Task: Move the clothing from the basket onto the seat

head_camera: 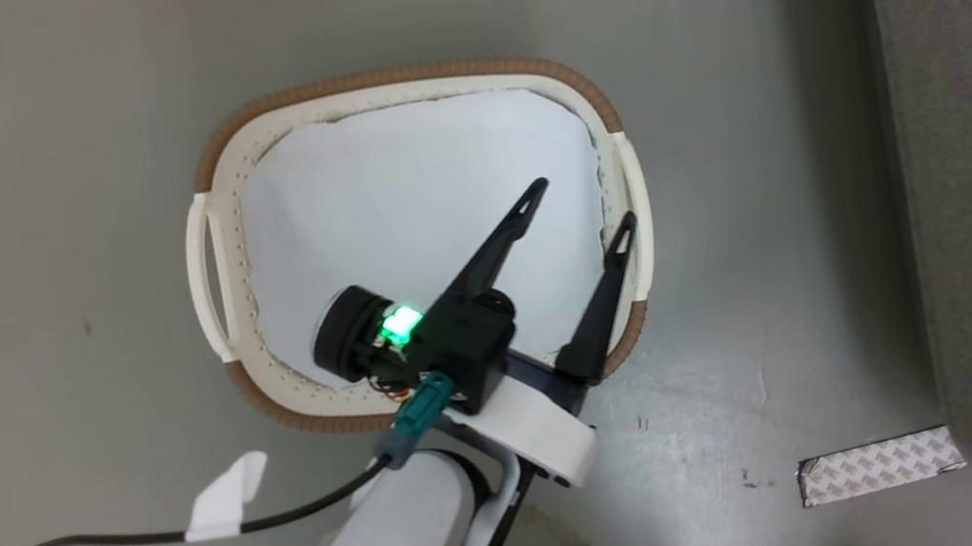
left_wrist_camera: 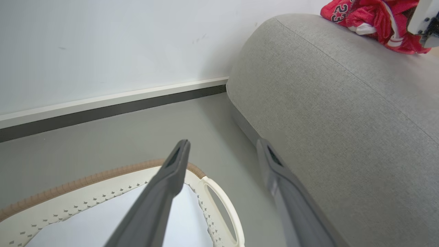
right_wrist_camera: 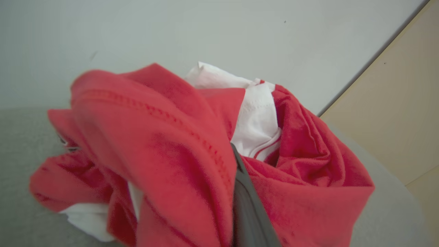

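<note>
While the left hand (head_camera: 583,201) hangs spread over the basket (head_camera: 237,156), the red jersey (left_wrist_camera: 374,20) marked 23 wraps the right hand (right_wrist_camera: 236,161) on the sofa (left_wrist_camera: 343,120), grip unclear.

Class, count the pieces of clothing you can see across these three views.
1. A red jersey lies bunched on the grey sofa. More could be hidden in its folds.

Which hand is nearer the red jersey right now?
Right. The right hand is in the folds of the red jersey on the grey sofa; the left hand hovers open over the basket, well away from it.
</note>
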Available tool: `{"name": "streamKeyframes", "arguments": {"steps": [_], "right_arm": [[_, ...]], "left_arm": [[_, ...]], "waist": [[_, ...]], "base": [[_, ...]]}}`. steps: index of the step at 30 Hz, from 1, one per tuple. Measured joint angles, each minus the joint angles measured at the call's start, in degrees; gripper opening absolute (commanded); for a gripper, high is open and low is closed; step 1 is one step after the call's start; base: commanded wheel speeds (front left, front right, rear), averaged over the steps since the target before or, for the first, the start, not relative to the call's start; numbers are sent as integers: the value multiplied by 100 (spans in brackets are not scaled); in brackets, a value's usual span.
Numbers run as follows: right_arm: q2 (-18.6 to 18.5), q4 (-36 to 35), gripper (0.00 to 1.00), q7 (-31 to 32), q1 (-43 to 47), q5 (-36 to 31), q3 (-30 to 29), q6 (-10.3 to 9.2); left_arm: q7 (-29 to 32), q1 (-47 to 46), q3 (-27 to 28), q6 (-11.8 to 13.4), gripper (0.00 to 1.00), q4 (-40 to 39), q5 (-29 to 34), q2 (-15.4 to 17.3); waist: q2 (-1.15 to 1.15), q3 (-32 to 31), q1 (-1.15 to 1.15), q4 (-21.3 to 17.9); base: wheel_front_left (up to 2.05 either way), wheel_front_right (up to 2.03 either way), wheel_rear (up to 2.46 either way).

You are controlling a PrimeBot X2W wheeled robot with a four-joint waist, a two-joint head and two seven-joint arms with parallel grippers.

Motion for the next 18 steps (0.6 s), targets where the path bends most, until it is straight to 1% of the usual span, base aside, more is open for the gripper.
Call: {"name": "streamKeyframes", "arguments": {"steps": [4, 9, 14, 18], "right_arm": [[200, -85, 100, 5, 431, -59, 303, 0], [231, 70, 100, -143, 656, 162, 1083, 0], [422, 188, 100, -427, 1283, 756, 1851, 0], [541, 82, 100, -500, 2052, 1263, 2430, 0]], "left_arm": [[-60, 56, 107, 67, 100, 56, -59, 62], [-214, 199, 263, 143, 100, 185, -237, 134], [-434, 589, 487, 211, 100, 343, -482, 245], [-563, 1034, 684, 308, 100, 461, -704, 323]], "waist": [[0, -211, 0, -93], [0, -651, -1, -285], [0, -1262, -2, -456], [0, -1839, -3, -549]], "base": [[0, 0, 0], [0, 0, 0], [0, 0, 0], [0, 0, 0]]}}
